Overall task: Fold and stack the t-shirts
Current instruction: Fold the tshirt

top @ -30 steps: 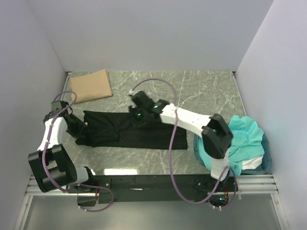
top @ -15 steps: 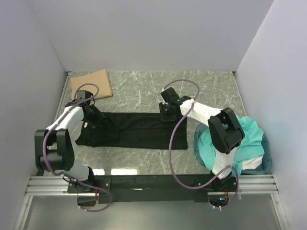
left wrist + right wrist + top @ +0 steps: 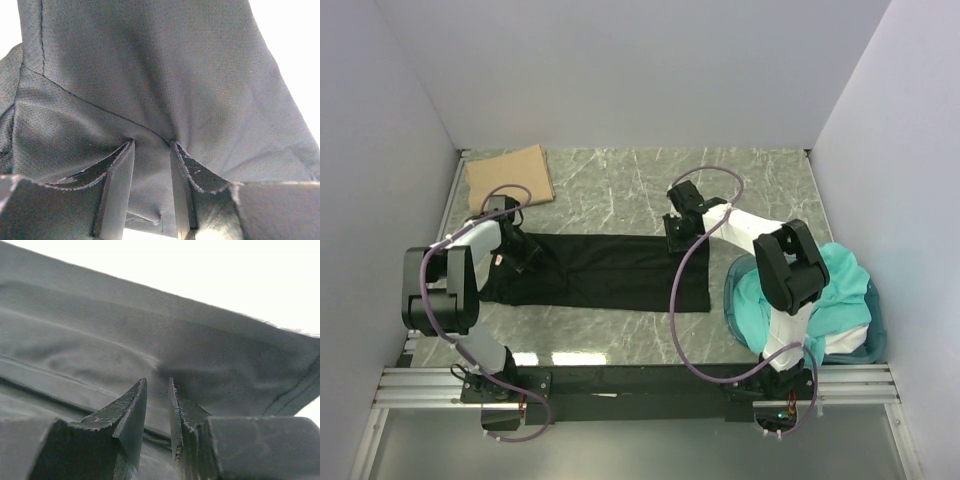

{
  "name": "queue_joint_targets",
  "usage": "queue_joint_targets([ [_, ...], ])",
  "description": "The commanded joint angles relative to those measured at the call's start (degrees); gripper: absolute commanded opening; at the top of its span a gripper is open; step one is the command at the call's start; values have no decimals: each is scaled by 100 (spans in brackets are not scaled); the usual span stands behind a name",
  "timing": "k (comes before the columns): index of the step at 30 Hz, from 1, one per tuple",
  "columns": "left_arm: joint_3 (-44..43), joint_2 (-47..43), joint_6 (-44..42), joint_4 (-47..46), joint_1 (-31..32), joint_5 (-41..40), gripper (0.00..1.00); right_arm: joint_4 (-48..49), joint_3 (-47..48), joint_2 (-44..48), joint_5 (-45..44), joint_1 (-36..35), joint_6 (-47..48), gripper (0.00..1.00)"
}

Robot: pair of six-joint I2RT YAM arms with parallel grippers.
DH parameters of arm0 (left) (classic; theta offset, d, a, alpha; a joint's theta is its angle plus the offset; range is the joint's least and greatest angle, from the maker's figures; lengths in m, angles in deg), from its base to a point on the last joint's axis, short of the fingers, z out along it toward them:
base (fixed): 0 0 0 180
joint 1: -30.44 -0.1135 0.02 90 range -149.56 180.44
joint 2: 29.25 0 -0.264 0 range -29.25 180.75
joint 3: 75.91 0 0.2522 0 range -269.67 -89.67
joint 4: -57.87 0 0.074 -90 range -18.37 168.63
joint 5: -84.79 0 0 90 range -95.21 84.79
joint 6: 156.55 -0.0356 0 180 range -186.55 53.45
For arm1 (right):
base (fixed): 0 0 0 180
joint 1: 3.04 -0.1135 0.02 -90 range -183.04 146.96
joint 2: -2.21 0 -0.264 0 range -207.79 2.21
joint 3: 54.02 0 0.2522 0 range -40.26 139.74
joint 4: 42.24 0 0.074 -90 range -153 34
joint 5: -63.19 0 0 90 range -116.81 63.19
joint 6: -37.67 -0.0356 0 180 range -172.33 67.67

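On the marbled table, centre-left, the black t-shirt is lying flat as a long band running left to right, its near edge toward the arm bases. No brand or print is showing on it; a small pale tag near its left end is too small to read. Left gripper is sitting on the shirt's far-left corner and right gripper on its far-right corner, both along the far edge. Left wrist view: left gripper is running narrow, the fingers part open over the black t-shirt, a seam crossing just above the tips. Right wrist view: right gripper is likewise nearly closed, over the black t-shirt close to a stitched hem. Beyond the left gripper, the tan t-shirt is lying folded in the far-left corner, apart from the black one. Well to the right, teal t-shirts are spilling over the blue tub.
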Motion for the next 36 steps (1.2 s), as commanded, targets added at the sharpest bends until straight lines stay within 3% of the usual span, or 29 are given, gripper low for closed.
queue_joint_targets([
  [1, -187, 358, -182, -207, 31, -263, 41, -231, 96, -214, 22, 43, 100, 31],
  [9, -539, 982, -569, -119, 154, -307, 40, -618, -96, -399, 145, 43, -321, 29],
  [16, -610, 1211, -868, -92, 461, -359, 40, -750, -781, 101, 118, -62, -893, 28],
  [26, -882, 1703, -1439, -66, 1014, -359, 40, -873, -1459, 568, -268, -1037, -1999, 28],
  [36, -1857, 2230, -1932, 242, 1463, -562, 39, -1171, -1459, 717, -532, -1855, -2967, 28],
])
